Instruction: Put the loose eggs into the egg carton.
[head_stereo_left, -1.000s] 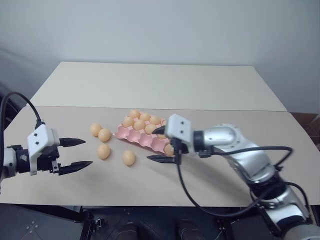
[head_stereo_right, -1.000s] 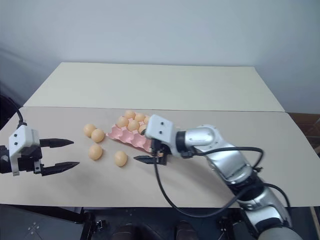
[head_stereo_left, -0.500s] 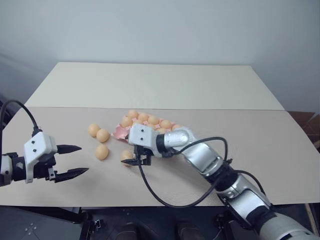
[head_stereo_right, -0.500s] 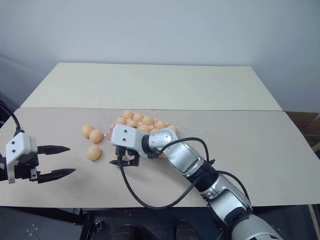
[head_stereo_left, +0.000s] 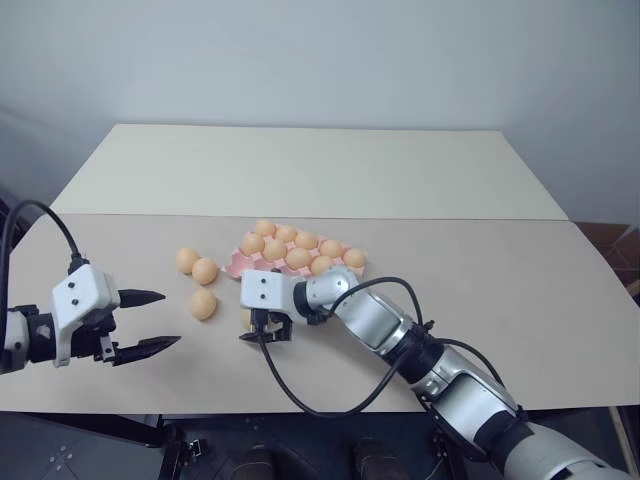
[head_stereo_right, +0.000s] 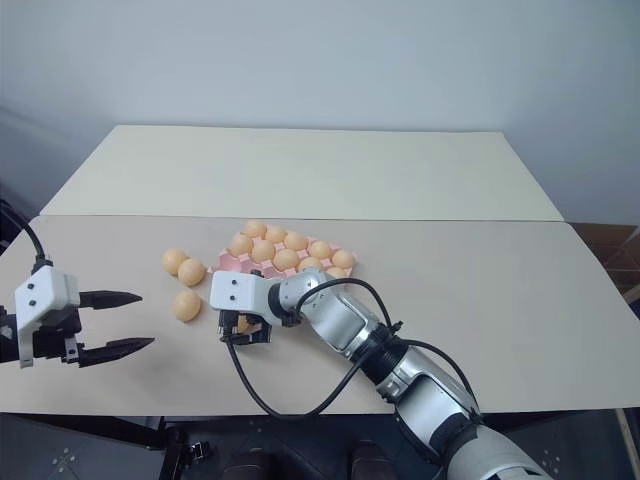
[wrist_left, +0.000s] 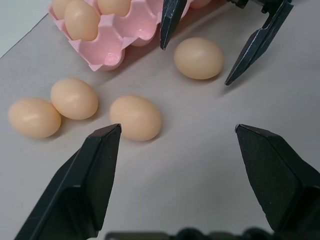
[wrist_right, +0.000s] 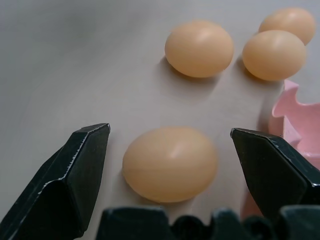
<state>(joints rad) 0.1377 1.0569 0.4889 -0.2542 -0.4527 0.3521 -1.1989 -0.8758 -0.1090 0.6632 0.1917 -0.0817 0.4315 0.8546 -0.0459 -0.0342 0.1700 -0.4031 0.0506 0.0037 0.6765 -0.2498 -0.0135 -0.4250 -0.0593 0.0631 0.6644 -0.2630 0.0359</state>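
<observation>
The pink egg carton (head_stereo_left: 239, 264) lies mid-table with several eggs in its cups. Left of it lie loose eggs: two touching (head_stereo_left: 187, 260) (head_stereo_left: 206, 271), one nearer me (head_stereo_left: 204, 303), and another (wrist_right: 170, 163) by the carton's near corner. My right gripper (wrist_right: 169, 131) is open and low over that last egg, one finger on each side and neither touching it. In the left eye view its white housing mostly hides the egg. My left gripper (head_stereo_left: 170, 319) hovers open and empty near the table's left edge, pointing at the eggs.
A second, paler table top (head_stereo_left: 310, 170) adjoins at the back, with a seam across. The right arm's black cable (head_stereo_left: 330, 400) loops over the near table. Bare table (head_stereo_left: 520, 290) lies right of the carton.
My right gripper swung left and down from the carton's near edge to straddle the loose egg beside it. The left gripper stayed put and open.
</observation>
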